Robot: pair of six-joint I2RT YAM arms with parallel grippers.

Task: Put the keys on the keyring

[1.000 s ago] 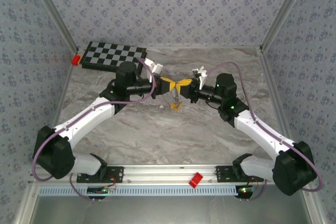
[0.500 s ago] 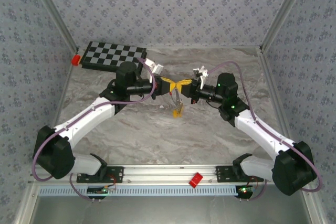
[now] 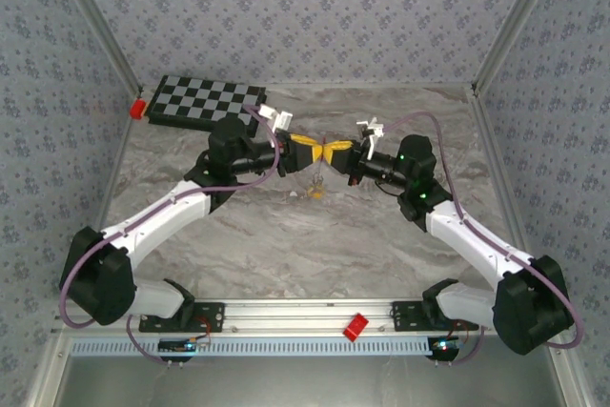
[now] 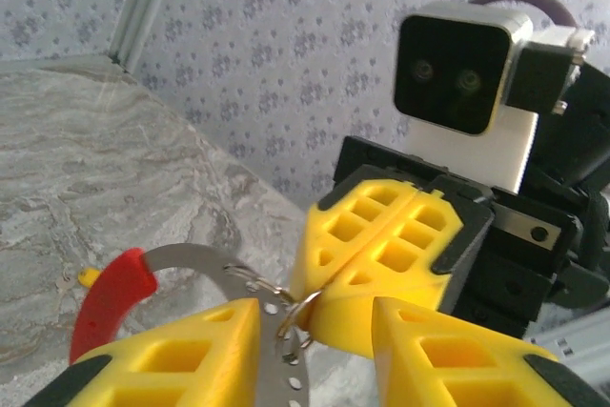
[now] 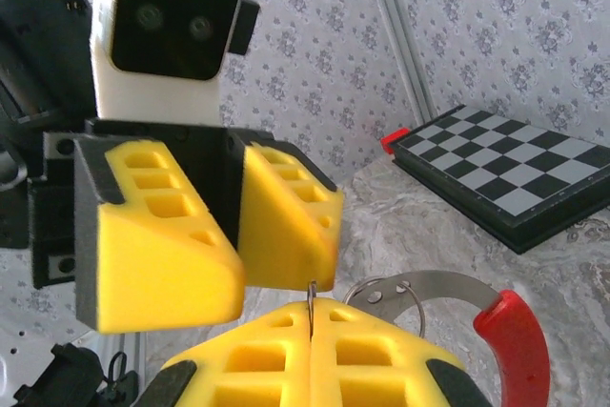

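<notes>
The right gripper (image 5: 312, 323) was clenched, its yellow pads (image 5: 257, 359) pressed flat together on a small wire ring (image 5: 312, 295) that stood up out of the seam, presumably so the thin loop was pinned steady rather than left to swing. Directly opposite, tip to tip, was the left gripper (image 4: 317, 323). The keyring (image 4: 195, 256), a grey band, ran along the inner face of one of its fingers (image 4: 181, 355), with the red sleeve (image 4: 112, 297) curving away past that finger's outer side. A gap showed between the band and the other finger, so I could not tell whether the left gripper was truly clamping it. The head-on meeting looked meant to bring the ring and the keyring's end together for threading. Below the joined tips, a yellow-headed key (image 3: 317, 193) showed over the marbled table (image 3: 381, 235); whether it hung or lay there was unclear.
</notes>
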